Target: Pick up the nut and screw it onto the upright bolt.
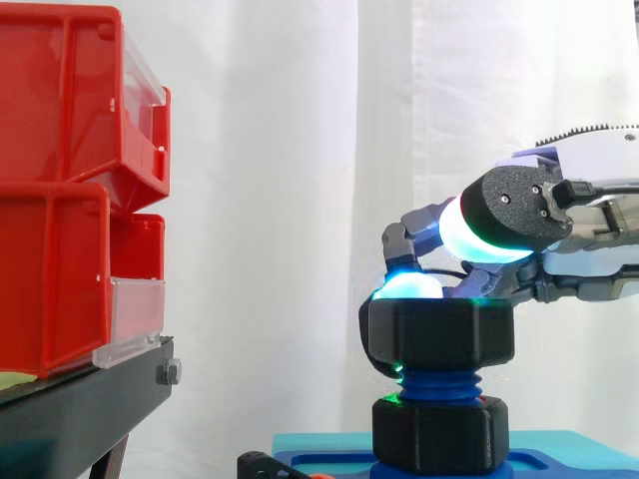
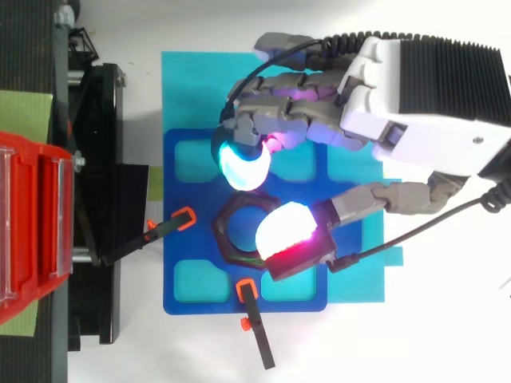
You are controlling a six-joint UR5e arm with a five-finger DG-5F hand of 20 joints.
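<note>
White curtain closes the background behind the work. At the middle stands the upright blue bolt, and all places are given from it. The black nut sits on the top of the bolt, level, with some blue thread visible under it. Below this thread a second black collar is around the foot of the bolt. The bolt stands on a blue plate, which lies on a cyan mat.

The hand comes in from the right of the bolt and is open over the nut, not holding it. In the top view a cyan glowing fingertip is against one edge of the nut, and the thumb, glowing magenta and red, is above the nut.

Two black clamps with orange tips lie near the bolt on the plate's edges: one on the side toward the bins, the other on the adjacent edge. Well apart to the left of the bolt, red bins are stacked on a black stand.
</note>
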